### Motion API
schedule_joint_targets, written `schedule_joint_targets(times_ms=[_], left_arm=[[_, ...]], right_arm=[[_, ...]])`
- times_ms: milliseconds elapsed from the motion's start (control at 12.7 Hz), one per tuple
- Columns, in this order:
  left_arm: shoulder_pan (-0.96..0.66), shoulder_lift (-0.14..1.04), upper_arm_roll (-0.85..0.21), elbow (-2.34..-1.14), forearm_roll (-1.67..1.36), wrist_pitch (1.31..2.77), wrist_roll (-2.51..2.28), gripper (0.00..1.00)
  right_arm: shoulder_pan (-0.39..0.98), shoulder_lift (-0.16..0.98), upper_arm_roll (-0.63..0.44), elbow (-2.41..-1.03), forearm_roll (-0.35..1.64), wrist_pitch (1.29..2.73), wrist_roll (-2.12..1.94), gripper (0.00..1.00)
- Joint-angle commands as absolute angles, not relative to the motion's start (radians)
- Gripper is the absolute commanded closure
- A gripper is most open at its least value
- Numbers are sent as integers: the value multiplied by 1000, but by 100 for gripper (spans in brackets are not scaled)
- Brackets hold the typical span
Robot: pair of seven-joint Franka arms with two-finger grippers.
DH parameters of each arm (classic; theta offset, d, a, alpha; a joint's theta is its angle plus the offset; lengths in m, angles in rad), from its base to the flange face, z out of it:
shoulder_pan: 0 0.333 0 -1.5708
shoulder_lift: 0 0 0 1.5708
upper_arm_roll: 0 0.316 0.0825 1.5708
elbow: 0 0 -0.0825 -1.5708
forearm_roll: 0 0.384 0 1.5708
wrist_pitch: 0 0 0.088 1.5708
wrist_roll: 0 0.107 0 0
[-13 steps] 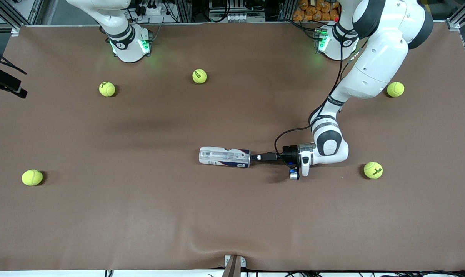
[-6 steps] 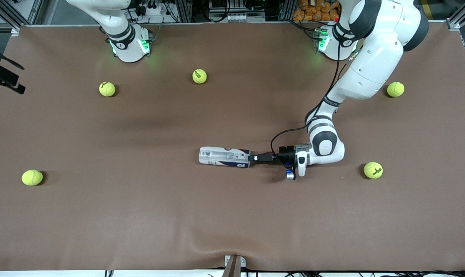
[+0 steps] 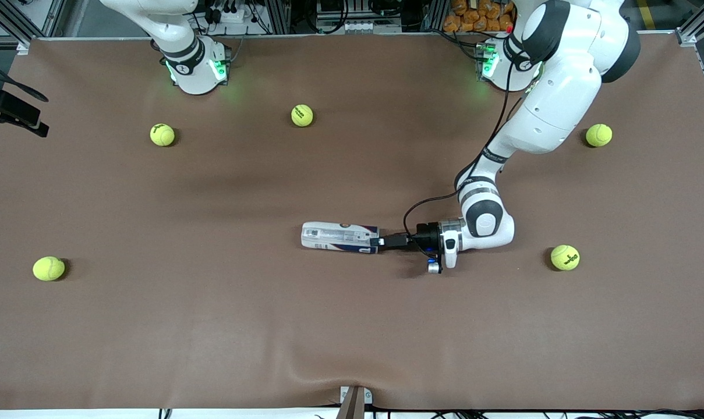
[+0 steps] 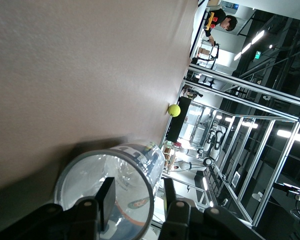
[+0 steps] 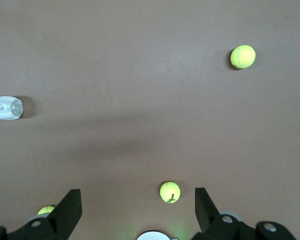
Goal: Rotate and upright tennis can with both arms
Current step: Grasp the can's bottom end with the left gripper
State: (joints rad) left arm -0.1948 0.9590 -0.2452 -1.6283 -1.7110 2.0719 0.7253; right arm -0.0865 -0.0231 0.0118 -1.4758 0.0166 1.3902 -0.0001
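Note:
The tennis can (image 3: 340,237) lies on its side in the middle of the brown table, its open silver-rimmed end toward the left arm's end. My left gripper (image 3: 377,240) is low and level at that open end. In the left wrist view the can (image 4: 140,152) fills the foreground, and my left gripper (image 4: 137,192) is open astride the rim, with one finger (image 4: 106,197) inside the can and the other outside. My right gripper (image 5: 137,200) is open and empty, high over the table near the right arm's base. From there the can (image 5: 5,107) shows small.
Several tennis balls lie scattered. One (image 3: 565,257) is beside the left arm's wrist, one (image 3: 598,135) near its elbow, two (image 3: 302,115) (image 3: 162,135) near the right arm's base, and one (image 3: 49,268) is at the right arm's end. The cloth bulges at the front edge (image 3: 305,372).
My left gripper has moved along the table toward the can, and its fingers now reach the open end. The can has not moved.

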Motion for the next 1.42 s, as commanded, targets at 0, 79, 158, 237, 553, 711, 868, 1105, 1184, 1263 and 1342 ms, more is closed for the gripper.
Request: schedule_joint_targets(times_ms=[0, 79, 158, 237, 553, 711, 868, 1105, 1184, 1263, 1342], left_arm=[[-216, 977, -239, -1605, -1749, 2095, 750, 54], [-219, 979, -239, -1597, -1753, 2103, 750, 54], [-230, 979, -239, -1594, -1761, 2103, 750, 54], [-236, 979, -239, -1594, -1769, 2105, 750, 54], [-250, 980, -239, -1591, -1772, 2105, 750, 54], [-255, 985, -239, -1588, -1773, 2112, 750, 59], [-264, 986, -239, -1577, -1790, 2118, 750, 62], [-273, 986, -239, -1577, -1799, 2118, 750, 74], [-272, 985, -239, -1577, -1822, 2118, 750, 83], [-273, 979, -239, -1577, -1831, 2118, 752, 86], [-267, 974, -239, -1577, -1829, 2118, 752, 94]], right_arm=[[-90, -34, 14, -1471, 2, 1371, 18, 0], [-92, -34, 14, -1471, 2, 1371, 18, 0], [-94, -34, 14, -1471, 2, 1370, 18, 0], [-94, -32, 12, -1471, 2, 1367, 18, 0], [-94, -32, 12, -1471, 0, 1370, 17, 0], [-95, -32, 12, -1471, 0, 1370, 17, 0], [-95, -32, 12, -1471, 0, 1373, 17, 0], [-97, -32, 11, -1471, 0, 1376, 17, 0], [-97, -32, 11, -1471, 0, 1376, 17, 0], [-97, -32, 11, -1471, 0, 1376, 17, 0], [-97, -32, 11, -1471, 2, 1376, 17, 0]])
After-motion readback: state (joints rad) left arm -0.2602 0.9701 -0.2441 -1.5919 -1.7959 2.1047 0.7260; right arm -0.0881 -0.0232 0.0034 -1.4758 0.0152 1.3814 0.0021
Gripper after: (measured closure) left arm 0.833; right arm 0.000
